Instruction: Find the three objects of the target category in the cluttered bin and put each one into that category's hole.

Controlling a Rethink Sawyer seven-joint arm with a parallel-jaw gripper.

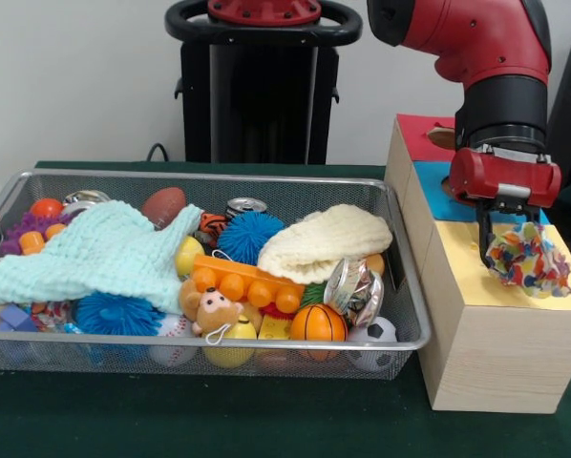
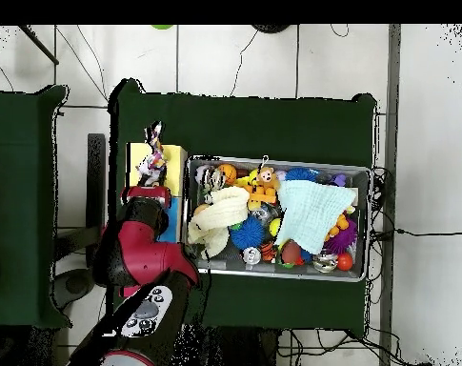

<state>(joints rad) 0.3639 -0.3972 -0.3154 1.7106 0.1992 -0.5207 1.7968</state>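
The silver wire-mesh bin (image 1: pixel 266 341) stands left of the boxes, full of toys and cloths; it also shows in the overhead view (image 2: pixel 360 172). My gripper (image 1: pixel 503 239) is open at a small white cloth printed with red, blue, yellow and green patches (image 1: pixel 530 258). It has let go of the cloth on the yellow paper surround (image 1: pixel 491 281) on top of the pale wooden box. The cloth hides the hole itself. In the overhead view the printed cloth (image 2: pixel 154 160) lies over the yellow surround (image 2: pixel 174 157), with the gripper (image 2: pixel 152 179) beside it. No other printed cloth shows plainly in the bin.
A large mint knitted cloth (image 1: pixel 99 253) and a cream knitted cloth (image 1: pixel 324 243) cover much of the bin, over balls, cans and a small bear (image 1: pixel 212 313). The blue-surround box (image 1: pixel 436 198) and the red-surround box (image 1: pixel 419 134) stand behind the yellow one.
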